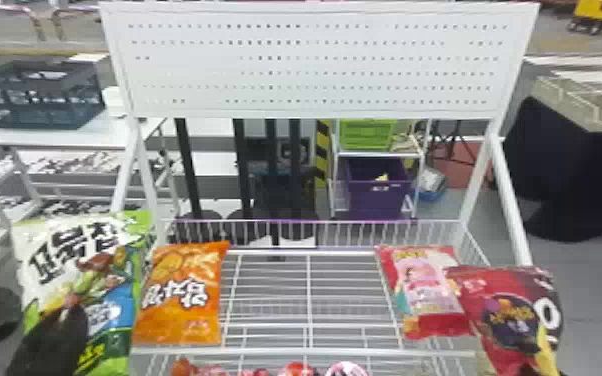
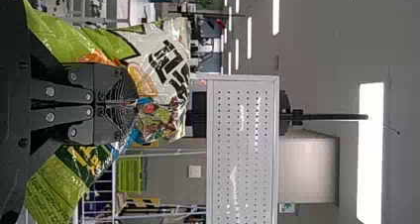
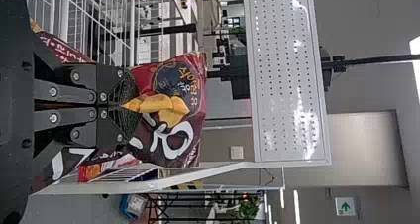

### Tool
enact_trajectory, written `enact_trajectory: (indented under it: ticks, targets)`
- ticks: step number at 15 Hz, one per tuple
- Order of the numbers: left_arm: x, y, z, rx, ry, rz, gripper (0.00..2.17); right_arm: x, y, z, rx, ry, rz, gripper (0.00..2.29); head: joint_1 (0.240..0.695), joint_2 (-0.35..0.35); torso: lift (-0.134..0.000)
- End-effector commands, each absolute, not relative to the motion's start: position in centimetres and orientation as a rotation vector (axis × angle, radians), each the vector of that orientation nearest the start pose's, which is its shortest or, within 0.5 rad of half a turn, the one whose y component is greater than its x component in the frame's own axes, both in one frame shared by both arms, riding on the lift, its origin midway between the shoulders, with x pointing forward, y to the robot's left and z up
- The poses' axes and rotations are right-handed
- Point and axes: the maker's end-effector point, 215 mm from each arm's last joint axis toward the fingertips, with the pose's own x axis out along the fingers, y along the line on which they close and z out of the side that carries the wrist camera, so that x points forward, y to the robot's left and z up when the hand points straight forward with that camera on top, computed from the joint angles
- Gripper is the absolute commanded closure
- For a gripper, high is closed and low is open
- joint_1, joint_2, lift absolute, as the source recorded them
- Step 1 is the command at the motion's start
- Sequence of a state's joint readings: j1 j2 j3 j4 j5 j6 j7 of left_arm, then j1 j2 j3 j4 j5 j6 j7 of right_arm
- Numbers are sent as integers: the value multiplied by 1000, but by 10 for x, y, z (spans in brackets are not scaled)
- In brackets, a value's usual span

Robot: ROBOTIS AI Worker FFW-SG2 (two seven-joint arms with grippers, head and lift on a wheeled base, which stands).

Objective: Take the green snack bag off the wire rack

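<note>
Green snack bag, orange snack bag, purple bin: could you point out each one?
Green snack bag (image 1: 102, 292): head view, middle of its printed front.
Orange snack bag (image 1: 184, 295): head view, middle of its front.
Purple bin (image 1: 377, 201): head view, lower front wall.

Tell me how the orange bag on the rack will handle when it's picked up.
The orange bag is probably light for its size, being a snack packet. It would likely crumple where pinched, as the green bag creases in the left gripper. Lying broad side up on the rack, it seems more apt to slide than roll.
</note>
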State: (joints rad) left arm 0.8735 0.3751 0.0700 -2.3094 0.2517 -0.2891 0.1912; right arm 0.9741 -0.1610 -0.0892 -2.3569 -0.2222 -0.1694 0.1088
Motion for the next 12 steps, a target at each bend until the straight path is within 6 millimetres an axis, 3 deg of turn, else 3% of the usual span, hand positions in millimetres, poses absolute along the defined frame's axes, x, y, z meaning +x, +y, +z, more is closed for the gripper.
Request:
enact_trajectory:
  ticks: [1,12]
  targets:
    - [352,279,-245,15,-142,-20,2132,320,-235,-289,56,14,153,2240,499,0,0]
    - [349,280,-259,26,-108,-13,2135,314,-230,-282,59,7,160,2240,499,0,0]
